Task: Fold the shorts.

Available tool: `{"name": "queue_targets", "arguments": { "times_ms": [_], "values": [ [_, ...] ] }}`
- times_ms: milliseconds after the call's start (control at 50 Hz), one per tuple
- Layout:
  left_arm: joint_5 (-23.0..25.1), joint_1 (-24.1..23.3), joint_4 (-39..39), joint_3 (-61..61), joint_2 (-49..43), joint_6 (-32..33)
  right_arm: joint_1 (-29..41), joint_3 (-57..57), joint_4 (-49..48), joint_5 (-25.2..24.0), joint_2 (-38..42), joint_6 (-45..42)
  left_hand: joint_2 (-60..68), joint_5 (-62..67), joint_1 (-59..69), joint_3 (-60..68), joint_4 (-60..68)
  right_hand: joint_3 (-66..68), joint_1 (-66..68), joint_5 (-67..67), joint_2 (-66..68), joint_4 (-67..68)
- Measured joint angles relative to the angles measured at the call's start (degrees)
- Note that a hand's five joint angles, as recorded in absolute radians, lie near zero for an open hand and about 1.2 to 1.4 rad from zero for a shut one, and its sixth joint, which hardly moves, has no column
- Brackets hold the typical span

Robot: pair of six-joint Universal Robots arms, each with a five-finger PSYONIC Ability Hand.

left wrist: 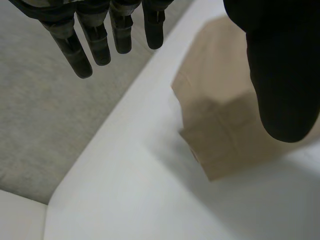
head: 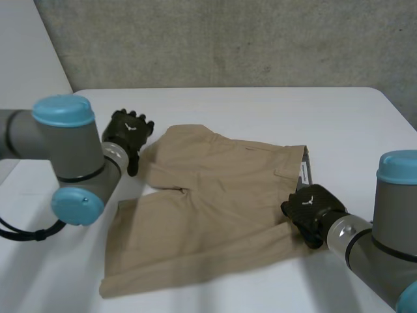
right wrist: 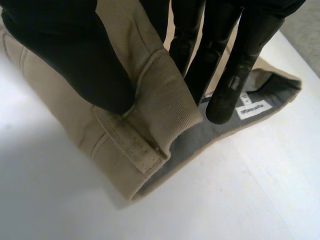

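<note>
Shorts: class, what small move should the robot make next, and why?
Probably lower the left hand onto the shorts' near leg hem and pinch it. Its fingers are straight and off the cloth, while the right hand pinches the waistband.

Grey, tubular left arm (head: 32,140) and right arm (head: 397,222), capped in light blue, end in black left hand (head: 129,134) and right hand (head: 311,210), each white-marked.
</note>
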Motion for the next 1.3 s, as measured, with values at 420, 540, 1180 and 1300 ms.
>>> {"name": "queue_targets", "arguments": {
  "times_ms": [420,540,1180,1300],
  "values": [
    [0.7,-3.2,-20.8,-30.6,28.9,-29.4,-0.4,-5.8,0.0,-0.3,0.4,9.0,5.7,4.4,5.5,5.0,5.7,0.0,0.0,0.0,0.0,0.0],
    [0.7,-3.6,-21.6,-33.0,27.3,-30.1,-0.4,-5.4,-0.2,-0.3,0.3,8.9,7.7,6.2,7.4,6.8,7.3,0.0,0.0,0.0,0.0,0.0],
    [-1.4,-4.8,5.0,33.8,-19.9,1.5,0.7,-34.0,-15.1,9.1,20.7,3.4,57.0,52.1,54.7,56.0,56.9,0.0,0.0,0.0,0.0,0.0],
    [1.2,-4.6,5.6,43.1,-29.3,1.1,0.9,-41.1,-18.3,9.4,29.1,-1.8,57.1,52.1,54.7,56.2,56.9,0.0,0.0,0.0,0.0,0.0]
  ]
}}
